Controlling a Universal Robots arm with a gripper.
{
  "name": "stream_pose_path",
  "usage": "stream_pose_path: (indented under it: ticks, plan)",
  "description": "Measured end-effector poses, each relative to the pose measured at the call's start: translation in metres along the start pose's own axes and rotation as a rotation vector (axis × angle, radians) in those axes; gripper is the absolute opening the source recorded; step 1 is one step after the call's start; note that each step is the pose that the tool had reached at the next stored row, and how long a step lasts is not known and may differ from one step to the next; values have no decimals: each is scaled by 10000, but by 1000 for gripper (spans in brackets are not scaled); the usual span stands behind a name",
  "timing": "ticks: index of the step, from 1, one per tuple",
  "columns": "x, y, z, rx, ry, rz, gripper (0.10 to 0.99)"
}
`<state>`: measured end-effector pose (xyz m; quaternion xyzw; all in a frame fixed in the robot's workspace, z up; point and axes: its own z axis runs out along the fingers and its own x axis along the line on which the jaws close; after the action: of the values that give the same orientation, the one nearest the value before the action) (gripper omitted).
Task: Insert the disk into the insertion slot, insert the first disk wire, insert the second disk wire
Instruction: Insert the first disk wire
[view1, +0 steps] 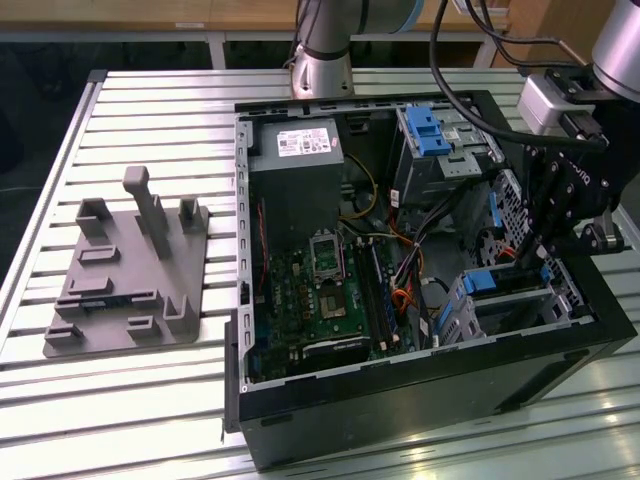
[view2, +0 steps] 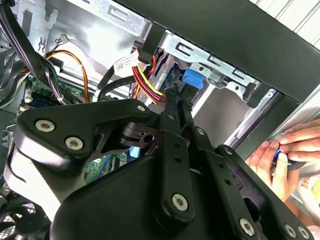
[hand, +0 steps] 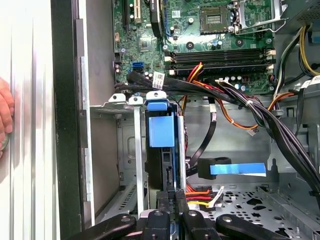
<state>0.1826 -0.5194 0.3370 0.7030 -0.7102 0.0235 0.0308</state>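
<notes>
The jaws are sitting closed just beside the disk (hand: 161, 131), itself resting in the slot (hand: 128, 165); wires (hand: 197, 192) crowding the disk may be risking a snag or crooked plug.

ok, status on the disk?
Gripper shut on wire plug at disk's end. Disk in slot. Hand outside case, not blocking.

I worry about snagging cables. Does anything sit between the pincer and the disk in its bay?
Nothing visible does: the pincer sits right at the edge of the disk. Red and yellow wires run beside it, not between.
</notes>
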Motion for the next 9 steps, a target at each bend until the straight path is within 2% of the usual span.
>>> stream_pose_path:
  ticks: [9]
  plan:
    - [-15,0,7,0,0,0,169]
